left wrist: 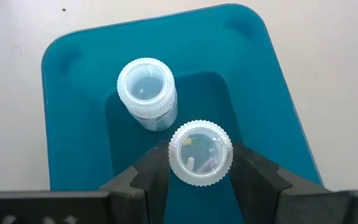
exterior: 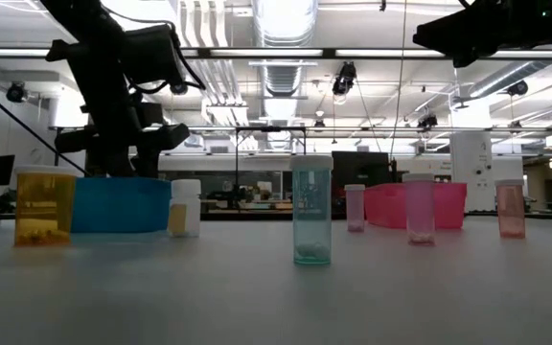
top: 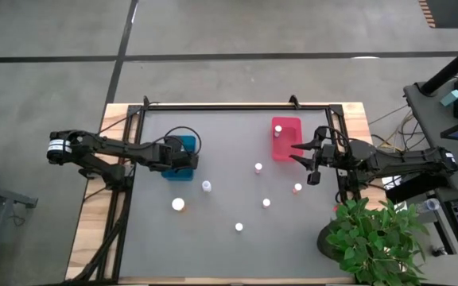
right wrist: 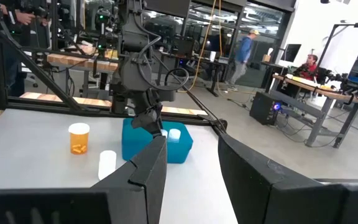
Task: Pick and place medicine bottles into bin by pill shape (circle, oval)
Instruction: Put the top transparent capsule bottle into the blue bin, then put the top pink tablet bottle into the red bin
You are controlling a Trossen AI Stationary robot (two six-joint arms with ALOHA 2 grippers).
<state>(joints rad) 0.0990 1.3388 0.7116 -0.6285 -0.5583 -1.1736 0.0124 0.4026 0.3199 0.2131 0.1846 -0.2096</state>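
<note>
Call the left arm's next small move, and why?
Probably open and let go. The left gripper holds a capped bottle right above the blue bin, where another bottle already stands, so it looks placed for a drop.

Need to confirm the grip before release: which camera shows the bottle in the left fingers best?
The left wrist view: the held bottle sits capped between both fingers over the blue bin, beside another bottle. The high view hides it under the left gripper; the low view shows only the bin; the right wrist view shows it small and distant.

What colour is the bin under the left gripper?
Blue bin, clearest in the left wrist view.
</note>
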